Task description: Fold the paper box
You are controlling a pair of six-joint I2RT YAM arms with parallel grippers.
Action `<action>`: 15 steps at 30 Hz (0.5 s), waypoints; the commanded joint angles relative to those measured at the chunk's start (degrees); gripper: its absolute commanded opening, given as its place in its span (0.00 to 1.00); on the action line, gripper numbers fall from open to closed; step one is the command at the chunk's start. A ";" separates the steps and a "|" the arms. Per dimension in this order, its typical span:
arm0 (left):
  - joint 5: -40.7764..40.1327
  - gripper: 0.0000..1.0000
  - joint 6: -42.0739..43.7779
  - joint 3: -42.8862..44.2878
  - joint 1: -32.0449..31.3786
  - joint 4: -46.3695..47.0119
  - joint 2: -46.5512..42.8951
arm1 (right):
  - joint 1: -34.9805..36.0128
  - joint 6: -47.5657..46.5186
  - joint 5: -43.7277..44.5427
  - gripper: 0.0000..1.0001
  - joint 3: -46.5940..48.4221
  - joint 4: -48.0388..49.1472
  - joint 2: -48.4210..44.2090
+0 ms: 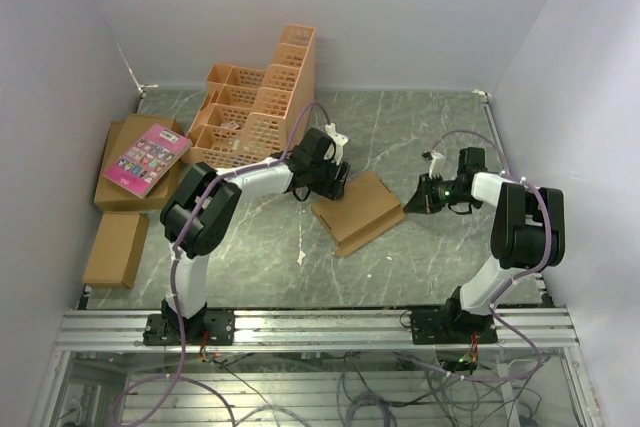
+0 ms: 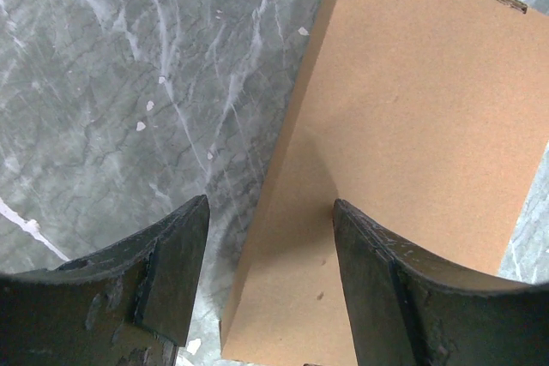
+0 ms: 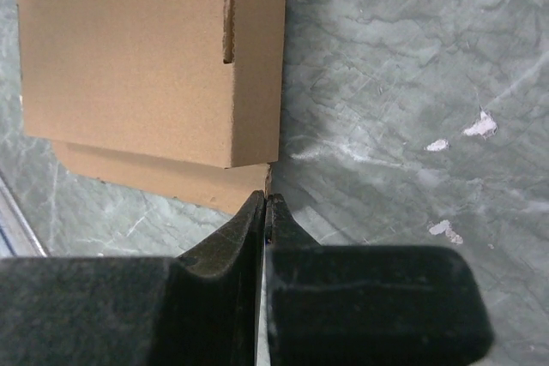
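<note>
Black fingers [image 3: 214,263] of the right end effector [image 3: 265,201] are pressed flat together, with nothing visible between them. Their tips sit at a corner of the paper box [image 3: 129,57], right by the lower cardboard layer [image 3: 154,173] that sticks out from under the upper panel. Contact or a hairline gap: cannot tell. A narrow slot [image 3: 228,6] is cut into the upper panel close to its edge.

Left end effector [image 2: 270,212]: fingers spread wide, holding nothing. In its wrist view one finger hangs over bare worktop and the other over the cardboard, with the box's long edge running up between them. Whether either finger touches the box cannot be told.

Top view: the box lies flat on the worktop [image 1: 420,137] near the middle, turned slightly askew, between the two end effectors. The left one is at its far-left edge, the right one at its right-hand corner. Cardboard is plain brown, unprinted, shallow, with two layers showing along the near side.

Further out: orange lattice crate [image 1: 262,97] at the far left, behind the left arm. Pink book [image 1: 147,158] lies on a closed brown carton [image 1: 118,197]; second carton [image 1: 115,249] sits nearer the left front. Worktop surface is grey marble pattern with white flecks. Aluminium rail [image 1: 320,327] along the near edge carries both arm bases.
</note>
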 commanded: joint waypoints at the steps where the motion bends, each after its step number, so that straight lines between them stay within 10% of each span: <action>1: 3.08 0.70 -1.75 -1.62 0.28 1.46 -0.90 | 2.58 -1.65 4.31 0.00 -0.74 2.81 -3.55; 15: 4.90 0.69 -2.75 -2.01 0.00 0.95 -1.24 | 9.37 -2.66 16.83 0.00 -1.50 5.77 -6.28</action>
